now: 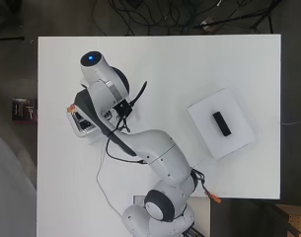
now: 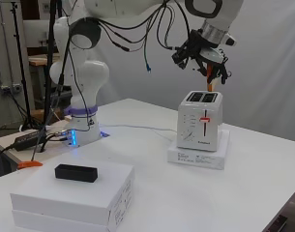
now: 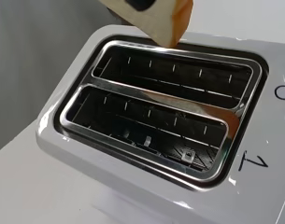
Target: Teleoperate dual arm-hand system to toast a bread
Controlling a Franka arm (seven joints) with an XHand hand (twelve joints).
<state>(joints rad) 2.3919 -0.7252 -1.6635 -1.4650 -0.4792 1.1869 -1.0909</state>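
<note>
A white two-slot toaster [image 2: 201, 126] stands on a flat white box [image 2: 198, 157]; its red lever sits partway down the front. My hand [image 2: 201, 53] hovers just above it, shut on a slice of bread [image 2: 210, 81] that hangs edge-down over the slots. The wrist view shows the bread's [image 3: 157, 18] lower corner above the far slot of the toaster [image 3: 48, 136], with a dark fingertip [image 3: 141, 3] on it. Both slots are empty. From overhead the arm hides most of the toaster [image 1: 82, 126], and only a bit of the bread shows.
A stack of white boxes [image 2: 69, 197] near the front holds a small black block [image 2: 76, 172]; in the overhead view the box [image 1: 235, 143] and block [image 1: 221, 123] lie at the right. Cables and a blue-lit base [image 2: 72, 137] sit by the arm's foot.
</note>
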